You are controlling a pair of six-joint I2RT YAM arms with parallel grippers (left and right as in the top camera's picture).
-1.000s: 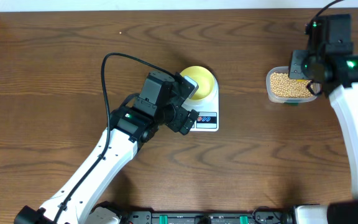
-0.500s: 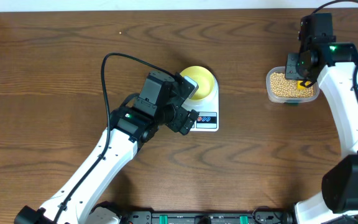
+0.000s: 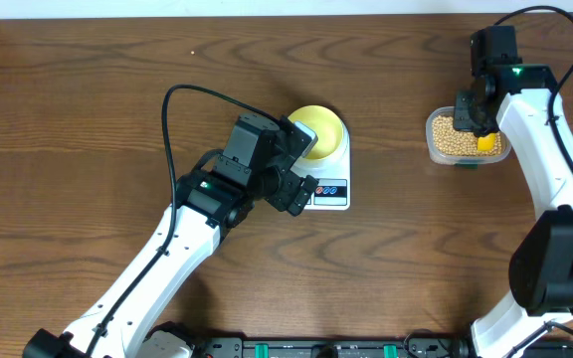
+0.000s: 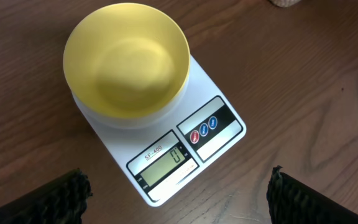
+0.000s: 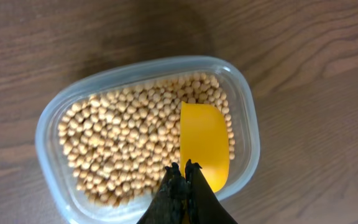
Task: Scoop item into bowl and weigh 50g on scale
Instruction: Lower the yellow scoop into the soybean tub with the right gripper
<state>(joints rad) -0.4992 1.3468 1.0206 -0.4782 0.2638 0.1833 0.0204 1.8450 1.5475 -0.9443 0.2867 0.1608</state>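
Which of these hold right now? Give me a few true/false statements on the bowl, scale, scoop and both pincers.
1. The bowl sits on the scale, empty. True.
2. The display reads 50. False: it reads 0.
3. The right pincer is shut on the yellow scoop, over the beans in the clear tub. True.
4. The left pincer grips the bowl. False: it is open above the scale, touching nothing.

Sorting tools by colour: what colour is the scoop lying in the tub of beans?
The scoop is bright yellow-orange, plain with no pattern; the right wrist view shows it best.
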